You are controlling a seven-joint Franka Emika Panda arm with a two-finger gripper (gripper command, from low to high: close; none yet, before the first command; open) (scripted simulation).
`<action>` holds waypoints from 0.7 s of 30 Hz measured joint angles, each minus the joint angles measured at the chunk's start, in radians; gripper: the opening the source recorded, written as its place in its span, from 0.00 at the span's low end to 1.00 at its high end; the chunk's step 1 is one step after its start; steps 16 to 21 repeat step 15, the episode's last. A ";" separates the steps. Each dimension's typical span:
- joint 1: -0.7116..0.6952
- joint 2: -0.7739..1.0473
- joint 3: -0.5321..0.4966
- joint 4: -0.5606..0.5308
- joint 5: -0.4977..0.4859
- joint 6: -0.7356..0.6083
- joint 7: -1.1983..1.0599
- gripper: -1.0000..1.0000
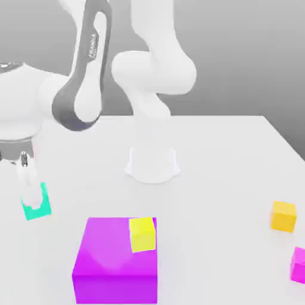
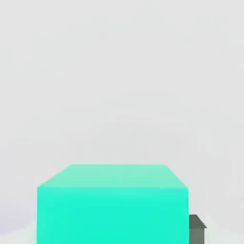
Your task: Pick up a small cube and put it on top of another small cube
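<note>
Tabletop [image 1: 226,155] surface is white and flat; its far edge runs behind the arm base [image 1: 152,161], well away from the gripper [image 1: 31,192], which works close to the exterior view's left border. Open surface extends from the gripper toward the exterior view's right, up to the arm base and the large magenta block [image 1: 113,268]. No containers are present. The large magenta block, near the gripper on that side, carries the small yellow cube [image 1: 142,233] on its top face at the far corner. The small orange cube [image 1: 283,215] and a smaller magenta block [image 1: 298,264] lie well apart from the gripper at the opposite side. The gripper points down, its fingers [image 1: 25,179] clamped on the small teal cube [image 1: 37,205]. In the hand view this cube [image 2: 112,209] is plain, uniform turquoise, sharp-edged and unmarked, seated between the fingers, with a dark fingertip [image 2: 197,228] touching one side.
</note>
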 joint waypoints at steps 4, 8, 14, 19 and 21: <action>0.113 -0.103 0.119 0.017 -0.015 -0.120 0.040 0.00; 0.208 -0.141 0.224 0.021 -0.022 -0.164 0.067 0.00; 0.218 -0.035 0.240 -0.008 -0.034 -0.029 0.079 1.00; 0.218 -0.035 0.240 -0.008 -0.034 -0.029 0.079 1.00; 0.218 -0.035 0.240 -0.008 -0.034 -0.029 0.079 1.00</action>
